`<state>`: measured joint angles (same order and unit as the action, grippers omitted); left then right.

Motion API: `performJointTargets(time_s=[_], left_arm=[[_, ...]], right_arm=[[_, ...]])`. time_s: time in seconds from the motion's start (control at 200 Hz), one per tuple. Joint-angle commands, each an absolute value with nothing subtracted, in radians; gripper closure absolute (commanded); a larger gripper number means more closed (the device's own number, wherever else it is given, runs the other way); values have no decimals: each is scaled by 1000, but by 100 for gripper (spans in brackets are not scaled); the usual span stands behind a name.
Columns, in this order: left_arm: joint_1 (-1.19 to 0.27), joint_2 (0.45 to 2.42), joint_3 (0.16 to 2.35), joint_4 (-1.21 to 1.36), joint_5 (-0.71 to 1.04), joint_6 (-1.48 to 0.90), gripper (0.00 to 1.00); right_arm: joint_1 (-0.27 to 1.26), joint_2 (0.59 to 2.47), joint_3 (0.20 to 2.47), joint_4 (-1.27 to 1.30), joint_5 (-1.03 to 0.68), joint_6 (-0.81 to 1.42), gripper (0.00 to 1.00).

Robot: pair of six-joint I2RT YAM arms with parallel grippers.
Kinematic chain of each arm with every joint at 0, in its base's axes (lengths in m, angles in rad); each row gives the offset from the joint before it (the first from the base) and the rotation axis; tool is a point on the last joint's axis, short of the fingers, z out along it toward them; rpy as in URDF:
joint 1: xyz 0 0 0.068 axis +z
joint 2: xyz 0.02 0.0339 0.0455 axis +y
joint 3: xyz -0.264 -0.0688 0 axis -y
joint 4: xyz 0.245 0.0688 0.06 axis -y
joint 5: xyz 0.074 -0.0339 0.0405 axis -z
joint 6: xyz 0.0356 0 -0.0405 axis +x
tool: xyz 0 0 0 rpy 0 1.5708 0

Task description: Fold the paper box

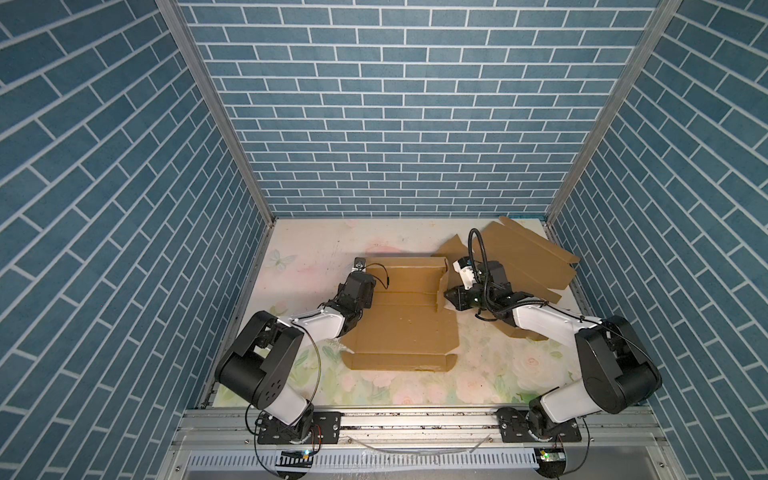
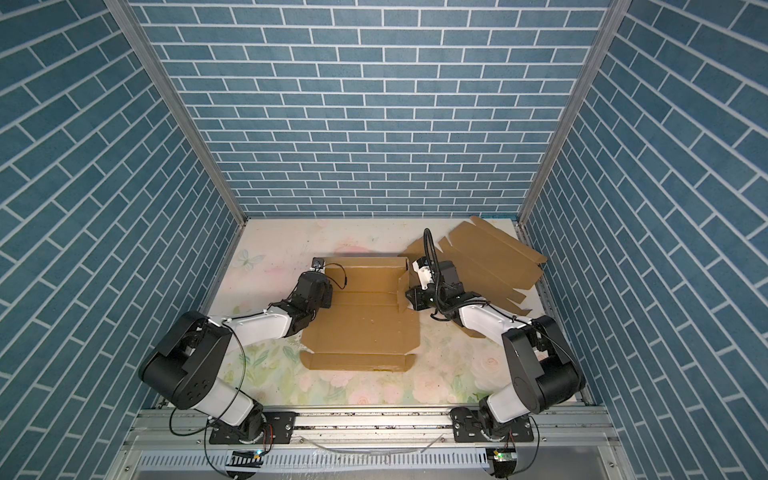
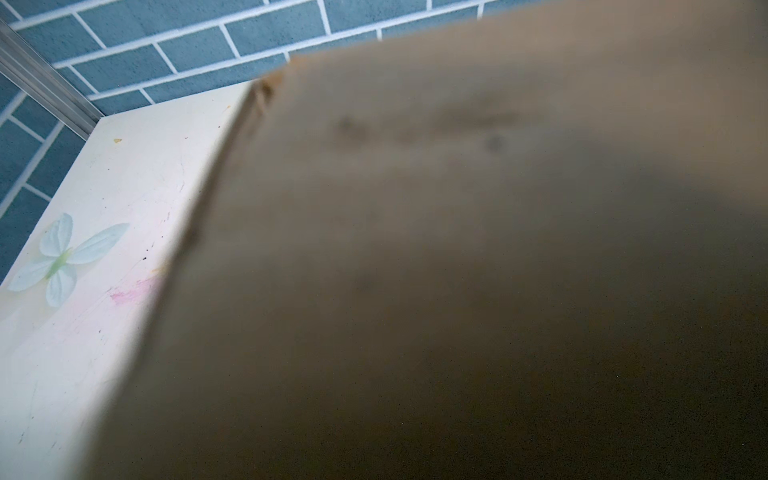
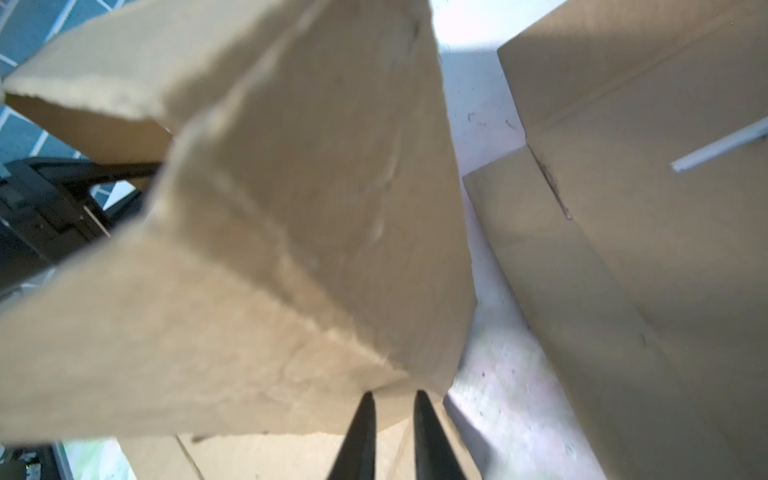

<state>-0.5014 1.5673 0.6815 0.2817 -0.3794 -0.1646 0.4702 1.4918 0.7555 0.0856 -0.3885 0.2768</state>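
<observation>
One paper box [image 1: 399,332] between left hand [image 1: 370,286] and right hand [image 1: 448,296], seemingly touching.

brown paper box [image 1: 399,328], pastel floral table [image 1: 478,374], blue white-lined brick walls [image 1: 395,104]

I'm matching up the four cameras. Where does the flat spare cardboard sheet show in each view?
Top view: spare sheet lies flat at the back right.
Top view: again back right.
Left wrist: not in it.
Right wrist: beside the raised flap, across a bare strip.
Shared landmark: the half-folded box, in all four.
</observation>
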Motion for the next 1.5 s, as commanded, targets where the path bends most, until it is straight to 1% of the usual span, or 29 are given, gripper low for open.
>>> performJointTargets(time_s=[0.0,0.15,0.265,0.375,0.49,0.685,0.785,0.935,1.045,1.145,1.22,1.315,1.38,1.495], left_arm=[[-502,1588,679,213,-365,-140,100],[-502,1588,679,213,-365,-141,100],[-502,1591,683,210,-364,-141,100],[-502,1588,681,207,-364,-141,100],[-502,1586,680,208,-362,-141,100],[-502,1585,683,209,-360,-140,100],[-502,1584,684,209,-360,-139,100],[-502,1588,686,212,-356,-143,100],[-502,1589,687,216,-350,-154,100],[-502,1592,690,218,-344,-163,100],[-502,1591,693,215,-340,-165,100],[-502,1588,694,212,-339,-166,100],[-502,1586,695,210,-335,-166,100],[-502,1588,694,212,-333,-167,100]], right_arm=[[475,1457,739,36,-382,175,74],[476,1462,754,77,-335,163,62],[477,1514,796,119,-318,152,55],[477,1562,822,182,-312,150,51],[483,1607,827,275,-268,154,51],[506,1678,791,461,-189,181,57],[532,1698,775,512,-94,175,61],[593,1722,753,596,163,166,71],[660,1756,760,630,411,164,72],[726,1814,813,590,610,153,76],[773,1859,862,549,736,148,83],[812,1900,900,529,829,143,93],[824,1919,916,516,844,154,99],[827,1928,931,475,825,202,100]])
